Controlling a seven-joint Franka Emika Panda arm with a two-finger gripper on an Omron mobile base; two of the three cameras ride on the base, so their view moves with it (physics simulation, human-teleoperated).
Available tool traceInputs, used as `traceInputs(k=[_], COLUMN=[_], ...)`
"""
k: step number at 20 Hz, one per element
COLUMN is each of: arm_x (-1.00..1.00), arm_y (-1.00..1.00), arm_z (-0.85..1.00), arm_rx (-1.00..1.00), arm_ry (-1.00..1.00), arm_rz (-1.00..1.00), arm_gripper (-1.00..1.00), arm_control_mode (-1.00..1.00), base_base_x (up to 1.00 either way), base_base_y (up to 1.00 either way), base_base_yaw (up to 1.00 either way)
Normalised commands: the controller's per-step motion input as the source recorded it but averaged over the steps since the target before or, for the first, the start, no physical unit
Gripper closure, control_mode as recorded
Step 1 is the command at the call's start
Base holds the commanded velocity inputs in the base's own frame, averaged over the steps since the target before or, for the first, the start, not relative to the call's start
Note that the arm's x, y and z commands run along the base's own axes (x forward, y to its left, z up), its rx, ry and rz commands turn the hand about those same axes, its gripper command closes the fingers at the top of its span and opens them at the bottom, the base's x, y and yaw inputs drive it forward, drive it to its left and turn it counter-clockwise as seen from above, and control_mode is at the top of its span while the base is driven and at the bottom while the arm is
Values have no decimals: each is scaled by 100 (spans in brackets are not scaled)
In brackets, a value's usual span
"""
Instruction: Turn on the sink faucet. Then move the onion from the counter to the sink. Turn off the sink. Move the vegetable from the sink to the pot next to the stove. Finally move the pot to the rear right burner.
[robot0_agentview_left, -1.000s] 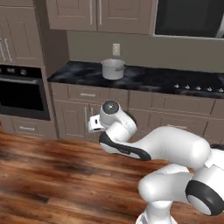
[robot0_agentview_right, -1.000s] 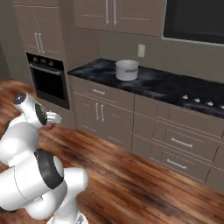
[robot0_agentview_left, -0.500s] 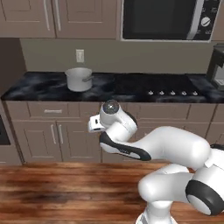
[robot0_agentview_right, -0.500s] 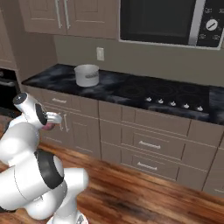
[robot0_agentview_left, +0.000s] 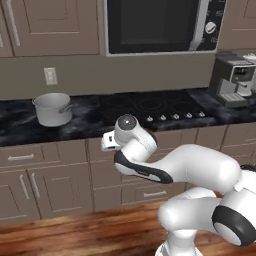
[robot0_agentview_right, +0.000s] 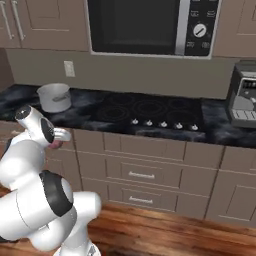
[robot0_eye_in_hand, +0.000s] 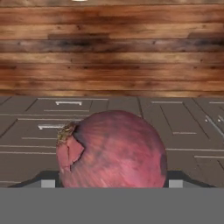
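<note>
Onion (robot0_eye_in_hand: 111, 149) clamped in gripper (robot0_eye_in_hand: 111, 183), jaws wide around it; hand view close-up: reddish-pink papery skin, torn flap at left, cabinet fronts and wood floor behind. Right base view catches just a pink sliver (robot0_agentview_right: 55, 145) under the hand, out in front of the drawers. Grey metal pot (robot0_agentview_left: 52, 109) on black marble counter (robot0_agentview_left: 20, 125), left of stove (robot0_agentview_left: 155, 107); contents hidden by rim.

Open counter (robot0_agentview_left: 90, 122) beside pot (robot0_agentview_left: 52, 109)
</note>
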Motion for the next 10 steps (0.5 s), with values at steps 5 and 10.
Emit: traceInputs(k=[5, 10], arm_x=[0, 0], arm_y=[0, 0], arm_z=[0, 0], arm_rx=[0, 0], arm_ry=[0, 0], arm_rz=[0, 0], arm_gripper=[100, 100], arm_control_mode=[100, 100], base_base_x=[73, 62], base_base_y=[29, 51], base_base_yaw=[-28, -19])
